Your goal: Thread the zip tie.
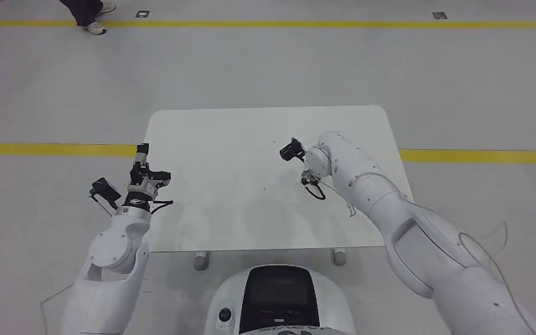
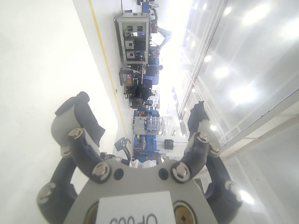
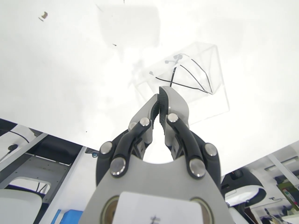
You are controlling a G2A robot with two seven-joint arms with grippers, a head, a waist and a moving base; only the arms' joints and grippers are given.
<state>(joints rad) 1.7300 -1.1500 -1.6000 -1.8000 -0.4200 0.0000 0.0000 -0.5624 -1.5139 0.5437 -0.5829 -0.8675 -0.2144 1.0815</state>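
Black plastic, the zip tie (image 3: 184, 85) seemed light and springy, best held near its tip, where the right gripper (image 3: 161, 94) pinched it.

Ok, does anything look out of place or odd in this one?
Nothing spilled or broken. One oddity: the left gripper is open and empty, aimed out at the room beside the table, while the right gripper is shut on the zip tie. A few dark specks lie on the table.
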